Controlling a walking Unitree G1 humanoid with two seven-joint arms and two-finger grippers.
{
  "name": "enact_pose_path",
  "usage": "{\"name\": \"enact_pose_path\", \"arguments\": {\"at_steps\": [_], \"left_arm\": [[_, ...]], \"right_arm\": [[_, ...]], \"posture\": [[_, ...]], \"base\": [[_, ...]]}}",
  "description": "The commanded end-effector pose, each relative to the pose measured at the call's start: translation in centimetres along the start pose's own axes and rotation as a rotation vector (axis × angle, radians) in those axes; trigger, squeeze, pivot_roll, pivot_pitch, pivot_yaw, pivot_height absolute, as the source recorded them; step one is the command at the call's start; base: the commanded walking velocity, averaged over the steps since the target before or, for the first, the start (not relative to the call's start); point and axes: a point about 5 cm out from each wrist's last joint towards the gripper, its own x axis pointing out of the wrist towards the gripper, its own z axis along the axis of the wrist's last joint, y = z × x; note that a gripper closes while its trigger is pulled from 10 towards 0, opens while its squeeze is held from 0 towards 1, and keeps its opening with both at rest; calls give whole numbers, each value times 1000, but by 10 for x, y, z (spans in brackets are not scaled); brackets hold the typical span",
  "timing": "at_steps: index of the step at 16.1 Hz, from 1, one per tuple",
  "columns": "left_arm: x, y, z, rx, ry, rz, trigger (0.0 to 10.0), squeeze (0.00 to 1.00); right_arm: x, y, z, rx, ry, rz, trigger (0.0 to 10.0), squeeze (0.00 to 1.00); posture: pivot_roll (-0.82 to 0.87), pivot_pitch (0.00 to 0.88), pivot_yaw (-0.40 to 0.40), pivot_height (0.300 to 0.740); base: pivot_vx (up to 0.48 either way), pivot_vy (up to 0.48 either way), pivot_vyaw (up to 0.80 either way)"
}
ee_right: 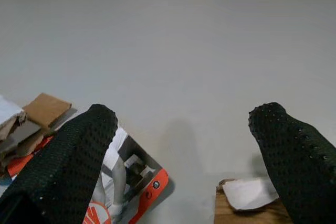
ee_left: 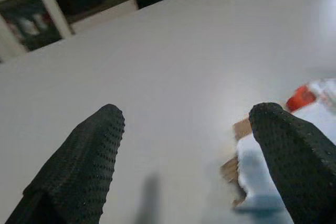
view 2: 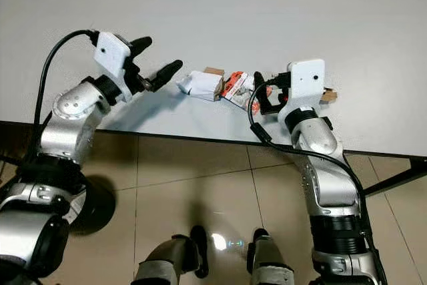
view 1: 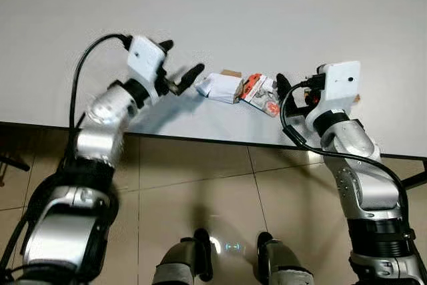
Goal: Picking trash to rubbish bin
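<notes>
On the pale table (view 1: 220, 5), near its front edge, lies a crumpled white paper wrapper (view 1: 220, 87) with a brown cardboard scrap (view 1: 231, 73) behind it. A red and white packet (view 1: 260, 93) touches its right side. A small brown block with a white scrap (ee_right: 247, 200) lies further right. My left gripper (view 1: 181, 59) hovers open just left of the white wrapper, with one fingertip (view 1: 195, 71) close to it. My right gripper (ee_right: 184, 114) is open just right of the packet, which sits by one of its fingers (ee_right: 79, 150); the brown block is by the other.
The table's dark front edge (view 1: 200, 139) runs across in front of me, with beige floor tiles (view 1: 200, 185) below it. My own legs and feet (view 1: 233, 258) stand on the tiles. A dark table leg (view 2: 393, 178) slants at the right.
</notes>
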Motion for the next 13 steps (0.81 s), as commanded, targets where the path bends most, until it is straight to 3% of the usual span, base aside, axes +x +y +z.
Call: {"name": "enact_pose_path", "arguments": {"at_steps": [1,2,3,5,7,8,9,10,13], "left_arm": [[-2,8,2,-39,-3,-33,10000,384],[-2,11,6,-43,-21,-38,10000,820],[-1,18,17,-80,-68,-55,10000,1000],[-2,22,22,-88,-83,-83,10000,1000],[-3,25,18,-31,-33,-68,10000,1000],[-4,24,9,61,50,-86,10000,1000],[-4,23,6,87,74,-93,10000,1000],[-5,18,0,136,111,-124,10000,0],[-4,10,-7,172,142,-166,10000,0]], "right_arm": [[-3,6,6,1,-13,39,10000,0],[-3,7,6,-3,-11,50,10000,0],[-3,8,7,-8,-7,72,10000,0],[-3,10,7,-13,0,95,10000,0],[-3,10,7,-18,3,105,10000,0],[-5,10,7,-24,7,113,10000,0],[-5,10,7,-25,8,115,10000,0],[-7,10,6,-29,17,126,10000,0],[-10,12,5,-44,34,163,10000,0]], "posture": [[8,288,86,740],[7,287,88,740],[6,283,89,740],[7,278,90,740],[6,275,91,740],[1,277,95,740],[1,277,95,740],[-5,279,96,740],[-13,285,97,740]], "base": [[0,0,0],[0,0,0],[0,0,0],[0,0,0],[0,0,0],[0,0,0],[0,0,0],[0,0,0],[0,0,0]]}}
